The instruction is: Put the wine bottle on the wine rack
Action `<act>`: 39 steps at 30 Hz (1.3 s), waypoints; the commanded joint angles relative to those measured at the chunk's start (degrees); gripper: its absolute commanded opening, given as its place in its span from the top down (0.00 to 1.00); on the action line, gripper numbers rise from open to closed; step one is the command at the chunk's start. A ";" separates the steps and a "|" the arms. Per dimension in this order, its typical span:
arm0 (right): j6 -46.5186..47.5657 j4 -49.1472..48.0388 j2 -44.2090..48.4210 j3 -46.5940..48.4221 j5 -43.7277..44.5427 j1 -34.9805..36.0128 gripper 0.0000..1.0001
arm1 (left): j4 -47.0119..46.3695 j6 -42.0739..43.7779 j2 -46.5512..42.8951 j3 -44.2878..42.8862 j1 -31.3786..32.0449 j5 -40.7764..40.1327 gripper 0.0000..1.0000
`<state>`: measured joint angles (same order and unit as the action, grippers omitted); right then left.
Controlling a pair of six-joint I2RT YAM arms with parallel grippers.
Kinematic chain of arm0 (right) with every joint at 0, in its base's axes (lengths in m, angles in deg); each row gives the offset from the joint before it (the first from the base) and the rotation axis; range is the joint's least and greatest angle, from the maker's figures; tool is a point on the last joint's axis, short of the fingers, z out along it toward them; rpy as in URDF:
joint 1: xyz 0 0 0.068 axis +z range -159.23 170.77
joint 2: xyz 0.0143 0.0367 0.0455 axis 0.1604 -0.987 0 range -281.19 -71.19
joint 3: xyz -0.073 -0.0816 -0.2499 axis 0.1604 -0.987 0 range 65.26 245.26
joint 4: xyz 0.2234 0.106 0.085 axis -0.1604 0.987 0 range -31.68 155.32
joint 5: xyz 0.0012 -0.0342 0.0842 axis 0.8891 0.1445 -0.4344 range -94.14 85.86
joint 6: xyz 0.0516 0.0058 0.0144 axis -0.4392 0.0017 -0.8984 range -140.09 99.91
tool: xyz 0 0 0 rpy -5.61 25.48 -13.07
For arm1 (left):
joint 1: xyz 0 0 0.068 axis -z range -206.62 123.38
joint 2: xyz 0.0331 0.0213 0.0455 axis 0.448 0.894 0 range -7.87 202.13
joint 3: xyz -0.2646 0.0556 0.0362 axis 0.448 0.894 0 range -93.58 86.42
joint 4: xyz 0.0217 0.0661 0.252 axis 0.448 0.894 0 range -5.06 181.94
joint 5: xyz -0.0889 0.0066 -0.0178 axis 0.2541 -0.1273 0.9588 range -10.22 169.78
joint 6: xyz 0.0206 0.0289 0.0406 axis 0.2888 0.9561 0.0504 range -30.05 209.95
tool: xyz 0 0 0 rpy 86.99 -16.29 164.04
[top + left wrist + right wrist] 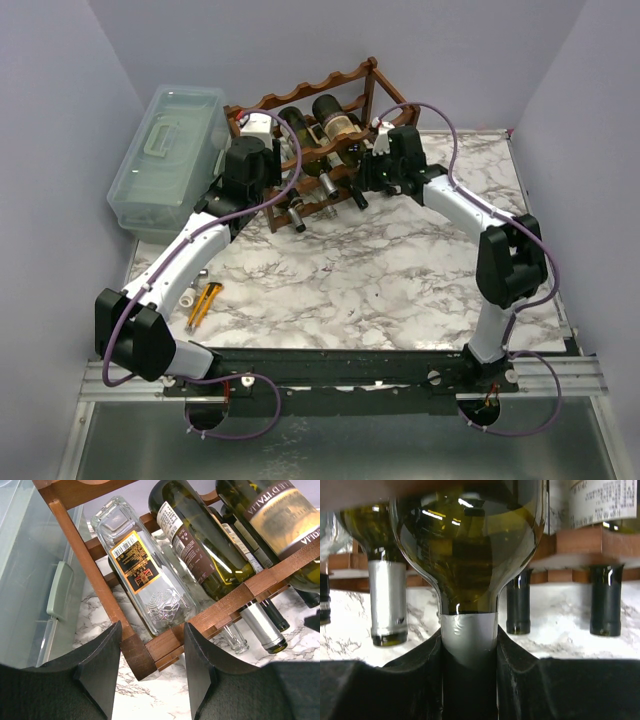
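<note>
The dark reddish-brown wine rack (330, 85) stands at the back of the marble table with several bottles in it. My right gripper (380, 170) is at the rack's front right side. In the right wrist view it (469, 632) is shut on the silver-foiled neck of a dark green wine bottle (470, 555), whose body lies up in the rack. My left gripper (262, 168) is at the rack's front left corner. In the left wrist view its fingers (152, 645) clasp the corner of the upper rail (165, 642).
A pale green translucent plastic box (165, 160) stands left of the rack, close to my left arm. A clear square bottle (145, 575) and green bottles (200, 545) lie in the rack. A yellow cutter (203, 303) lies near the left front. Purple walls surround the table.
</note>
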<state>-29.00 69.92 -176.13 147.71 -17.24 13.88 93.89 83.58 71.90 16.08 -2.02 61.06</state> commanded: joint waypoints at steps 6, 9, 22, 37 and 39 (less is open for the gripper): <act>-0.01 -2.66 -7.82 14.75 -3.23 -0.62 0.99 | 2.48 1.58 0.78 1.70 -0.21 3.63 0.60; -0.21 0.88 -10.72 19.28 -2.91 -0.66 1.00 | 2.48 1.51 0.74 1.70 -0.25 3.78 0.61; -1.90 5.64 -15.17 25.32 -4.54 -0.71 0.99 | 2.48 1.53 1.16 1.72 -0.25 4.08 0.65; -3.05 10.52 -17.25 27.04 -5.42 -0.73 0.99 | 2.48 1.67 1.53 1.78 -0.25 4.26 0.67; -3.13 10.22 -17.26 26.32 -6.18 -0.69 0.99 | 2.48 1.77 1.53 1.80 -0.25 3.96 0.68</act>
<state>-29.57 91.10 -189.81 172.98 -22.03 13.51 92.62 83.67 71.96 16.49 -2.61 62.70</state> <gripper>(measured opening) 0.344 0.497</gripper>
